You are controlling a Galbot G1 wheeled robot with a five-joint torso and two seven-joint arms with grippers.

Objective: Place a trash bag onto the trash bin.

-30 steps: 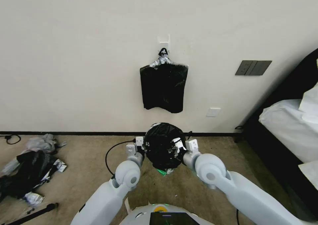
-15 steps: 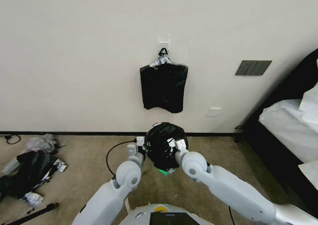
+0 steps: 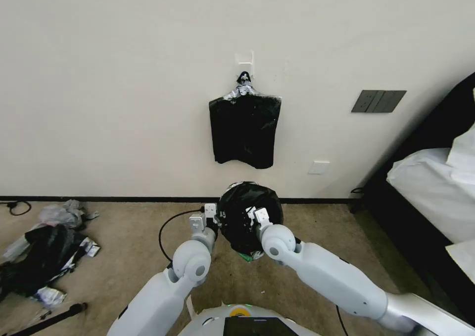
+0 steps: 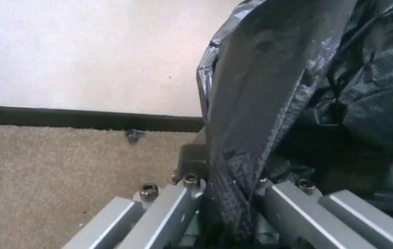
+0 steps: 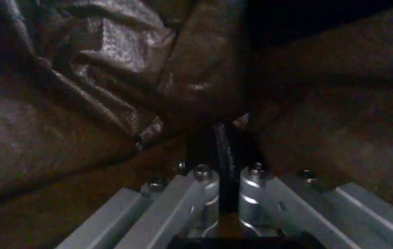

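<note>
Left gripper: you pinched the thin glossy black plastic trash bag's rim.
Right gripper: clamped on bag film too.

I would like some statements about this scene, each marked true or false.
1. The left end effector grips the trash bag. True.
2. The right end effector is open and away from the bag. False: it is shut on bag film.
3. A bundle of black bags hangs on the wall. True.
4. The litter heap lies at the robot's right. False: at its left, on the carpet.
5. The bag lies flat on the carpet. False: it is draped over something bulky between both arms.
</note>
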